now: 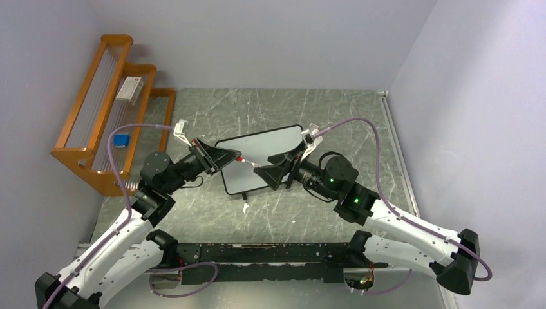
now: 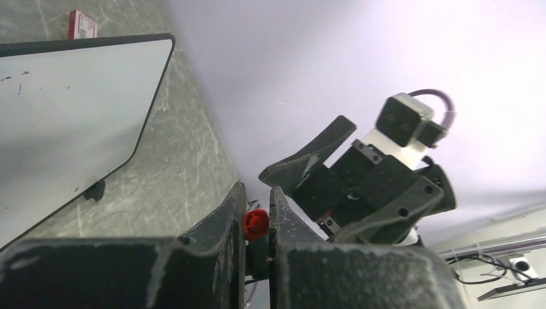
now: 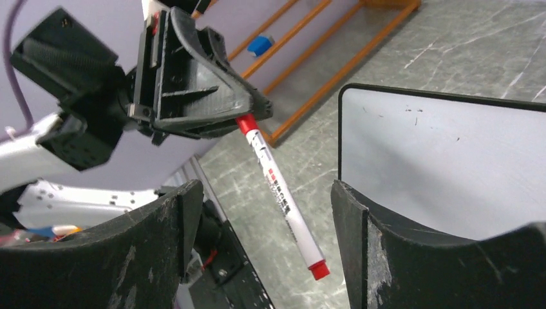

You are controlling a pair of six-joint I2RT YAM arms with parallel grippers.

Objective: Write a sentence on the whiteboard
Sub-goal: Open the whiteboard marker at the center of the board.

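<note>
- Grey marbled table (image 1: pixel 322 116); whiteboard (image 1: pixel 264 145) partly occluded in top view.
- Left gripper (image 2: pixel 257 209) clamped on marker (image 3: pixel 283 199), its red end buried.
- Right gripper (image 3: pixel 265 187) wide apart, straddling marker, no contact.

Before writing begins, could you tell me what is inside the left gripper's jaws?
A white marker with red ends: the left gripper is shut on one red end, the rest sticks out between the right gripper's open fingers, untouched. The clamped stretch is mostly covered by the jaws.

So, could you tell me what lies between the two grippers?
A red-capped white marker: the left gripper holds one end, the other sits between the right gripper's open fingers, clearest in the right wrist view.
</note>
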